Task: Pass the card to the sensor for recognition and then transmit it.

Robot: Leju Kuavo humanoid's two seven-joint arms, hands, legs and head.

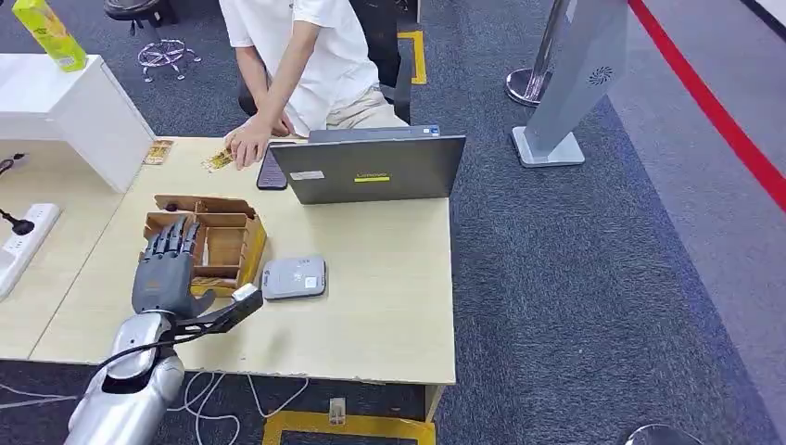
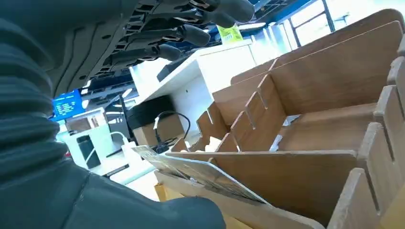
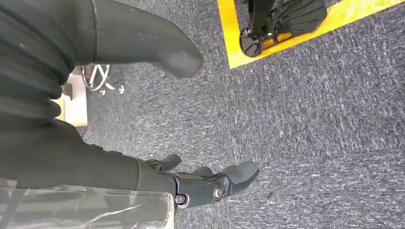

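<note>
A wooden card holder with several slots stands on the light wooden table. My left hand hovers over its near left side, fingers stretched out and apart, holding nothing. In the left wrist view a printed card leans in the holder's outer slot, between my fingers and my thumb, neither touching it. The grey flat sensor lies just right of the holder. My right hand hangs over the carpet, its fingers loosely bent and empty.
A grey laptop stands open at the table's far edge. Behind it sits a person whose hand rests on a card, beside a dark phone. Another card lies far left. A white shelf and power strip are left.
</note>
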